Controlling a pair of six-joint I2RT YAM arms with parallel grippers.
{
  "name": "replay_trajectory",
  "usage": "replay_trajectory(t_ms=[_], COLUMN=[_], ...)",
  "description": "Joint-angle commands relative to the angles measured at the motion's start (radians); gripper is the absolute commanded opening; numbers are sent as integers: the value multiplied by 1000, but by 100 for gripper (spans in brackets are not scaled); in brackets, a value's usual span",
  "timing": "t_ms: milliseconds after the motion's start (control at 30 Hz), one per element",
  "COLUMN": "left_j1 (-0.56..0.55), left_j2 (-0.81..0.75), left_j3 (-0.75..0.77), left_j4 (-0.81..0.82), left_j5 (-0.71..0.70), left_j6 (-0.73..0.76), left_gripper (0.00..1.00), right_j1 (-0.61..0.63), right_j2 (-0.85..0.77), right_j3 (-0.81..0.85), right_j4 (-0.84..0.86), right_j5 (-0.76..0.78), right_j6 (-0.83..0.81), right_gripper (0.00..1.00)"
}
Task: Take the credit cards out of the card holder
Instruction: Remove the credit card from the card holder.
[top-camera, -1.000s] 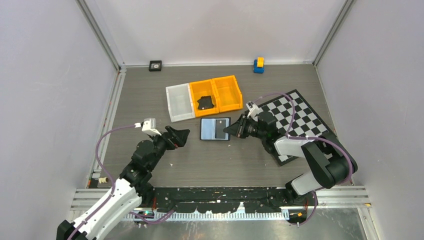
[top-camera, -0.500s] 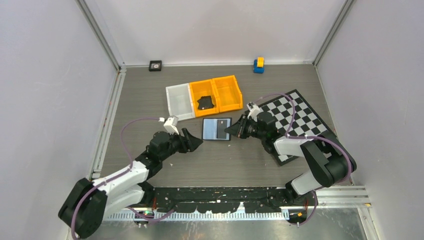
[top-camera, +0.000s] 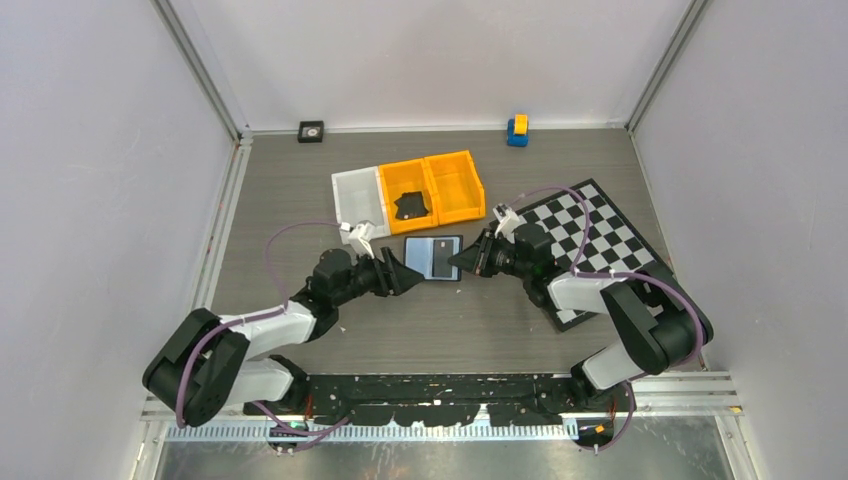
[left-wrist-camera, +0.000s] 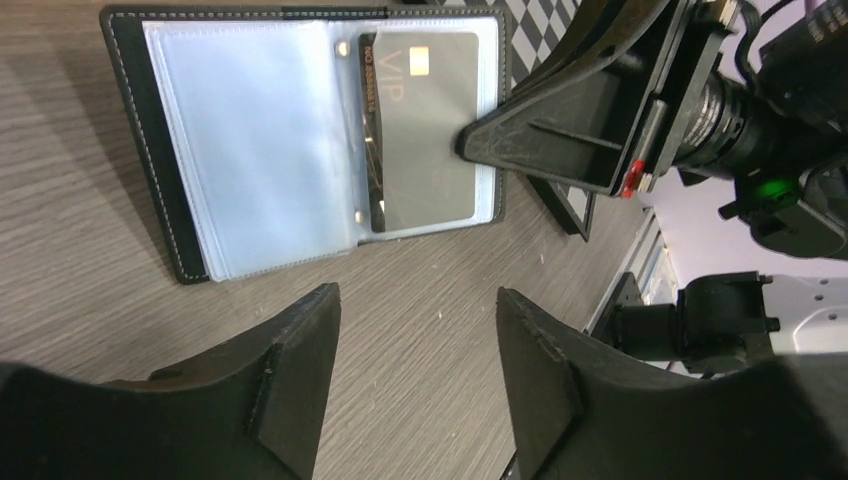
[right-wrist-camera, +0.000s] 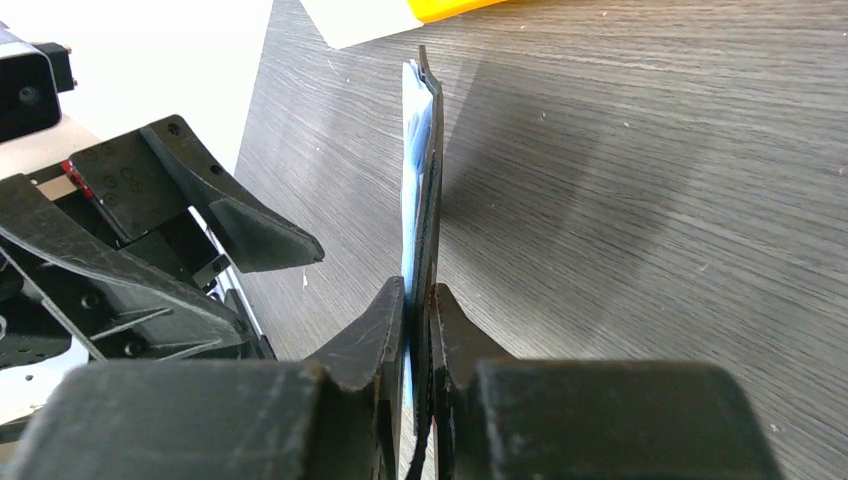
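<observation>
While open, card holder (left-wrist-camera: 255, 140), credit card (left-wrist-camera: 425, 130) inside

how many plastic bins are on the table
3, in a row beyond the black card holder: white plastic bin leftmost, middle orange bin, right orange bin. None seem hidden.

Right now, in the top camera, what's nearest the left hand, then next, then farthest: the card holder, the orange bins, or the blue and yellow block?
1. card holder, right beside the left hand, on its right.
2. orange bins, farther back, mid-table.
3. blue and yellow block, at the back wall, to the right.
</observation>
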Motion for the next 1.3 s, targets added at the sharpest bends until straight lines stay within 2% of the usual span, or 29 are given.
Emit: replay_trajectory(t_ms=[0,67,133,400,533,633,867,933,1000,1133,1200,1267], left_j1=[-2,-1,-2,-3,-4,-4,-6,-7,-6,-6,-5,-7], left_j2=[-41,-68,-78,2,48,21,-122,-126,-104,-18,0,8], left_j3=[59,79,80,131,105,80,134,185,162,53,87,138], left_j4=[-70,-150,-174,-148,-24,-22,-294,-352,-267,91,69,-21], left_j5=[-32,-63,-86,12,9,-75,-183,-162,-123,-37,54,123], left_j6=[30,48,48,10,-91,-164,-103,-59,-42,-42,12,73], left_gripper=[65,75,78,91,99,100,99,92,90,91,95,85], right_j1=[-3,-4,-10,-28,-37,-40,-47,-47,-47,-47,-47,-47], right_j2=[-51,-60,-67,-82,-99,-106,-111,-109,-108,-108,-109,-111], right_j3=[4,-7,-21,-48,-68,-73,-86,-88,-89,-92,-94,-94], right_j4=[70,80,88,132,149,150,179,186,193,199,204,206], right_j5=[-7,17,36,36,40,44,39,35,35,37,35,33], right_j6=[9,14,19,49,60,64,80,84,86,89,90,90], right_gripper=[3,3,3,2,2,2,2,2,2,2,2,2])
